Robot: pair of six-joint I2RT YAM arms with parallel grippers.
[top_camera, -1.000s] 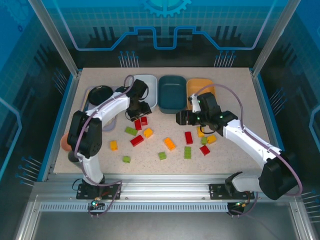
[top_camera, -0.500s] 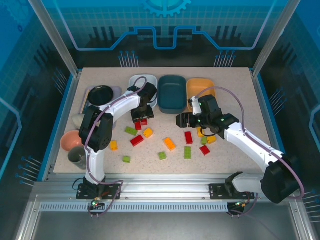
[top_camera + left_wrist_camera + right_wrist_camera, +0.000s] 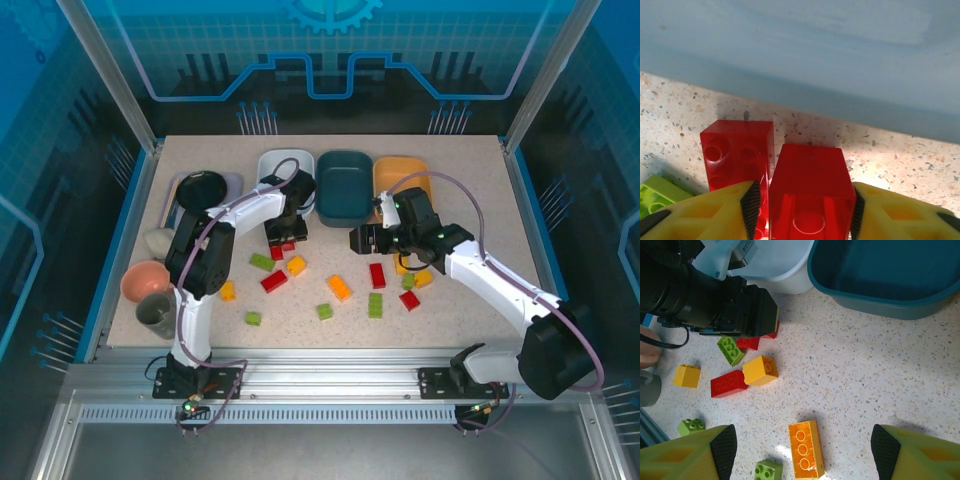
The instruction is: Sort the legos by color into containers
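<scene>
Pink cup and grey mug: the pink cup [image 3: 143, 281] and the grey mug [image 3: 155, 312] are standing far to the left of the dark teal container [image 3: 343, 185], close to the near edge of the bench [image 3: 290, 330].
Black round dish: the black round dish [image 3: 202, 187] is sitting well to the left of the dark teal container, in the same back row.
White container: the white container [image 3: 285, 168] is standing just beside the dark teal container, on its left.
Left gripper: the left gripper [image 3: 283, 232] is reaching down at the near-left of the dark teal container, in front of the white container. Its black pads [image 3: 751, 202] are closing on both sides of a red lego [image 3: 810, 192].
Red lego between the pads: it is sitting close to the white wall. I cannot tell if it is touching the bench.
Second red lego: the second red lego [image 3: 737, 150] is lying on the bench just left of the one between the pads, and a light green lego [image 3: 655, 192] is showing at the corner.
Loose legos: the loose legos [image 3: 325, 311], red, orange-yellow and light green, are lying scattered on the bench, on the near side of the dark teal container.
Right gripper: the right gripper [image 3: 362, 238] is hanging at the near-right of the dark teal container. Its fingers [image 3: 690, 455] are standing wide apart and holding nothing, above a long orange lego [image 3: 806, 449].
Orange-yellow container: the orange-yellow container [image 3: 402, 170] is standing just right of the dark teal container, and the right arm is partly covering it.
</scene>
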